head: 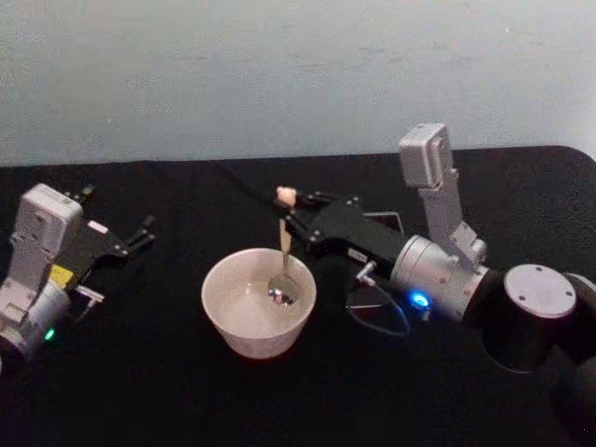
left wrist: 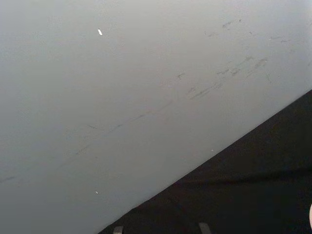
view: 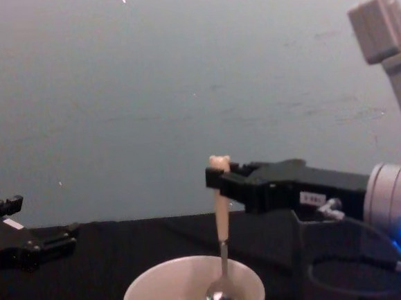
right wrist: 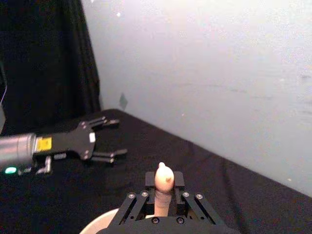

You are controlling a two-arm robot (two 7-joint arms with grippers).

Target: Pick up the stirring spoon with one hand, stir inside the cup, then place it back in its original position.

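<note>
1. The right gripper (head: pixel 292 214) is clamped on the stirring spoon (head: pixel 281 244) just under its bear head, holding it upright with its bowl end down inside the cup (head: pixel 256 340).
2. The spoon looks light, stiff and slim. I judge the thicker beige handle the surest hold and the metal stem likely slippery.
3. The cup holds the spoon's bowl; liquid I cannot tell.
4. The left gripper (head: pixel 140 233) rests agape, well apart.

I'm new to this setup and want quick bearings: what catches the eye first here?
The right gripper holds a bear-topped spoon nearly upright, its bowl down inside the white cup at the middle of the black table. The left gripper is open at the table's left side, apart from both.
</note>
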